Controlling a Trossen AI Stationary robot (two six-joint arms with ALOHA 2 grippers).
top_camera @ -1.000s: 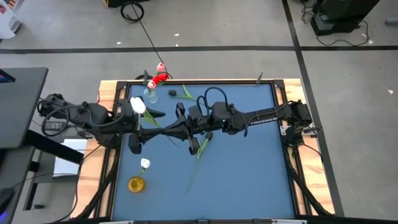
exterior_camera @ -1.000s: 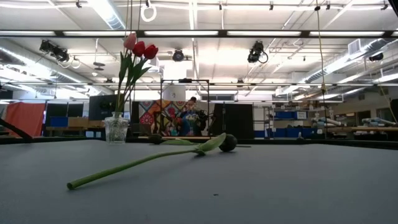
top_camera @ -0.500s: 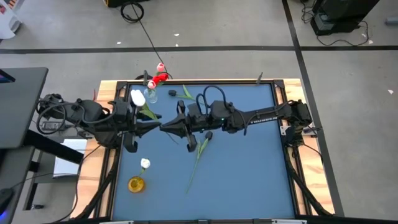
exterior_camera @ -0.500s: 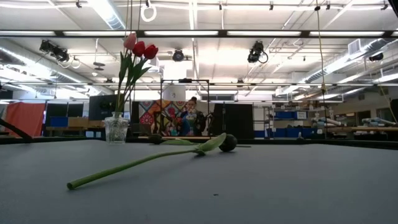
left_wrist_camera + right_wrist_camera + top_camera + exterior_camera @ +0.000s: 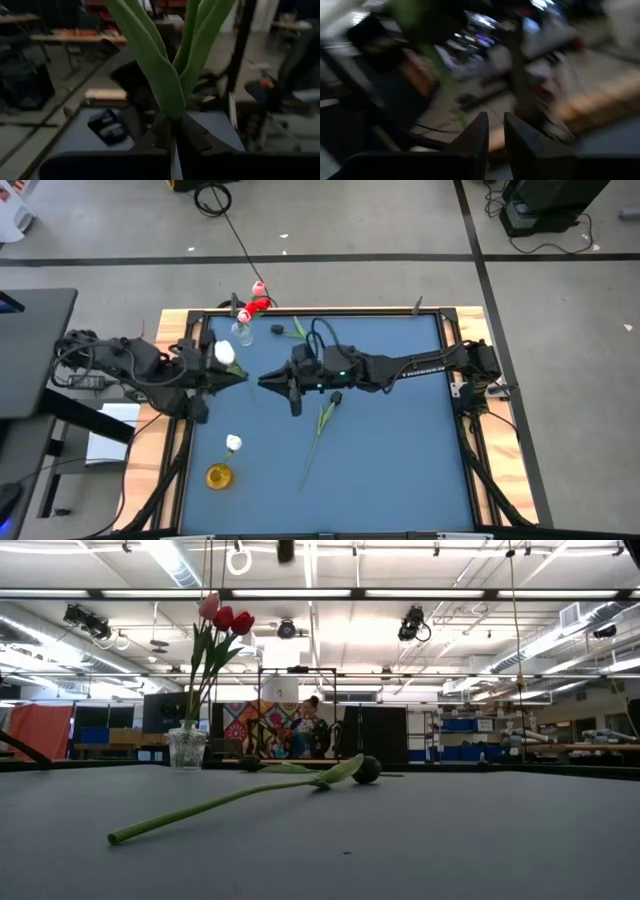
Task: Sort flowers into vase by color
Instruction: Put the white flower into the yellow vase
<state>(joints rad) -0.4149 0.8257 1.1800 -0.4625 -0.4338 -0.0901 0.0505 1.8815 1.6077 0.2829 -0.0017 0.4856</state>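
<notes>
Near table's (image 5: 400, 450) far left corner: glass vase (image 5: 241, 334) holding three flowers (image 5: 222, 618), upright. Near left edge, toward front: second vase (image 5: 219, 476), one flower (image 5: 233, 444) in it. Mid-table: one flower (image 5: 318, 428) lying flat, head toward far side, stem toward front. Left gripper (image 5: 243, 376) above table's left part, clamped on stem of another flower (image 5: 224, 352), held off surface. Right gripper (image 5: 265, 381) just beside it, tip to tip. Another flower (image 5: 299, 331) lying near far edge.
</notes>
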